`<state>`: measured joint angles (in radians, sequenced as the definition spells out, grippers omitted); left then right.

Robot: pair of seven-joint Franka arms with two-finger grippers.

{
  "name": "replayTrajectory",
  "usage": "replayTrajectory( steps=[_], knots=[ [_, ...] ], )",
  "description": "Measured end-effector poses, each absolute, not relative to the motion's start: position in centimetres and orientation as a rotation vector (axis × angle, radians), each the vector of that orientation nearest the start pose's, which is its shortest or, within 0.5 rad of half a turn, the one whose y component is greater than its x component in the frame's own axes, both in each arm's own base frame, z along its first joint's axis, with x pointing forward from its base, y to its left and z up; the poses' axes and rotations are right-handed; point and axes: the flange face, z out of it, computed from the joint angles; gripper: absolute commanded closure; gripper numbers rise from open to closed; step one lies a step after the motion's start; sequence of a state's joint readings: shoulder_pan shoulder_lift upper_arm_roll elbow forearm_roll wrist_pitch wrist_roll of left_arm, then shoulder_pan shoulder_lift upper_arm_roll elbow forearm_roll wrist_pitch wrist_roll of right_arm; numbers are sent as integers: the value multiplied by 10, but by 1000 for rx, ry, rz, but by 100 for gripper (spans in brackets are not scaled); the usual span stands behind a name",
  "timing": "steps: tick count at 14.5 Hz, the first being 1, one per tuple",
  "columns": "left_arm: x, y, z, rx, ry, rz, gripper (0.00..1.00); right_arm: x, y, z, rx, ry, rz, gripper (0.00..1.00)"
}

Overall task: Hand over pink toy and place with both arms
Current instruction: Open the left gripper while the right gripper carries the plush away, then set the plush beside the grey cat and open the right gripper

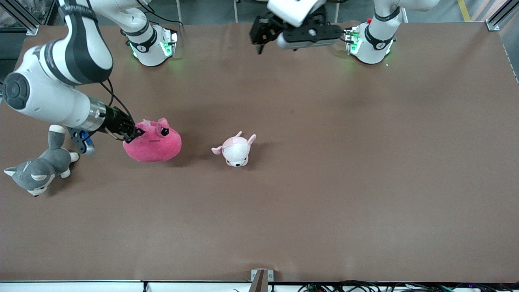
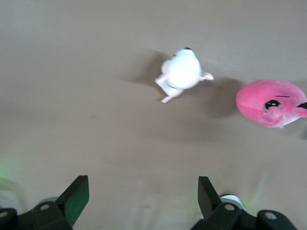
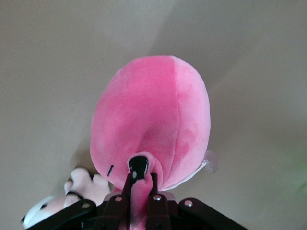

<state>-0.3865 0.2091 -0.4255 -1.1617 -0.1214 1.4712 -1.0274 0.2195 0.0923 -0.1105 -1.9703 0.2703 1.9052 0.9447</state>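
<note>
The pink toy (image 1: 153, 141), a hot-pink rounded plush with black eyes, is at the right arm's end of the table, held up well above the tabletop. My right gripper (image 1: 136, 133) is shut on a fold of its plush at the end toward the right arm. In the right wrist view the pink toy (image 3: 153, 120) fills the middle, with my right gripper (image 3: 141, 184) pinching pink fabric. My left gripper (image 1: 259, 38) hangs high near its own base, open and holding nothing. The left wrist view shows my left gripper (image 2: 142, 191) spread wide, with the pink toy (image 2: 268, 103) far off.
A small pale-pink-and-white plush (image 1: 236, 150) lies mid-table beside the pink toy, and shows in the left wrist view (image 2: 182, 72) too. A grey-and-white plush (image 1: 38, 168) lies at the right arm's end, nearer the front camera than the right gripper.
</note>
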Motion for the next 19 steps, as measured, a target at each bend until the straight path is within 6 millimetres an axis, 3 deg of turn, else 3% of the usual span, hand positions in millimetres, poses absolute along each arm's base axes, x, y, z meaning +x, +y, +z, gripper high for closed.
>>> replayTrajectory(
  steps=[3,6,7,8,9,10,14,17,19],
  knots=[
    [436,-363,712,-3299,-184,114,0,558,54,377,-2680,1336,390,98],
    [441,-328,702,-3232,-48,86,0,563,32,353,-2704,1287,410,95],
    [443,-315,697,-3212,-3,86,0,563,24,349,-2710,1268,416,83],
    [446,-300,693,-3198,34,88,0,564,16,345,-2712,1260,422,58],
    [451,-282,691,-3187,67,88,0,564,11,342,-2714,1251,426,22],
    [457,-262,689,-3175,96,84,0,564,8,340,-2720,1234,428,0],
    [486,-185,685,-3142,190,64,0,572,-5,350,-2773,1044,362,0],
    [511,-121,674,-3144,224,48,0,591,-8,384,-2849,795,227,0],
    [521,-91,664,-3129,219,38,0,603,-10,410,-2952,639,122,0]
  ],
)
